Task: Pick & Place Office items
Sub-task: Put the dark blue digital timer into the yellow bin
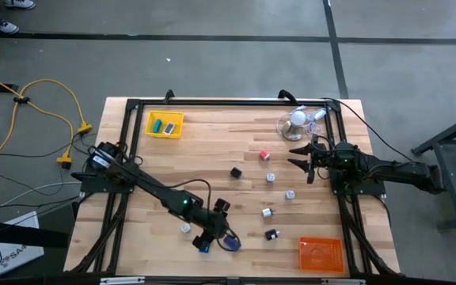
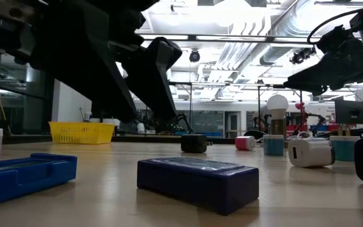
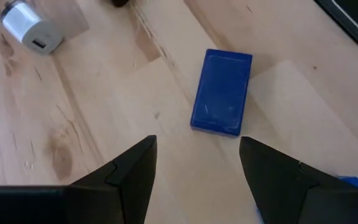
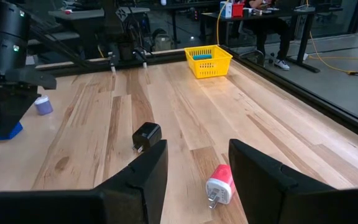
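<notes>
Left gripper (image 3: 194, 168) open, empty, hovering over the blue block (image 3: 222, 91) at the near table edge, not touching it. Right gripper (image 4: 197, 171) partly open, empty, at the far right, to the right of the red-white plug (image 4: 219, 184); black plug (image 4: 146, 135) just beside.

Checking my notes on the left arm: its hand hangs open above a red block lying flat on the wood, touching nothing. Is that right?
Not quite: the block is blue, not red. The left wrist view shows it lying flat on the wood, with the left hand open above it and touching nothing, as you noted.
</notes>
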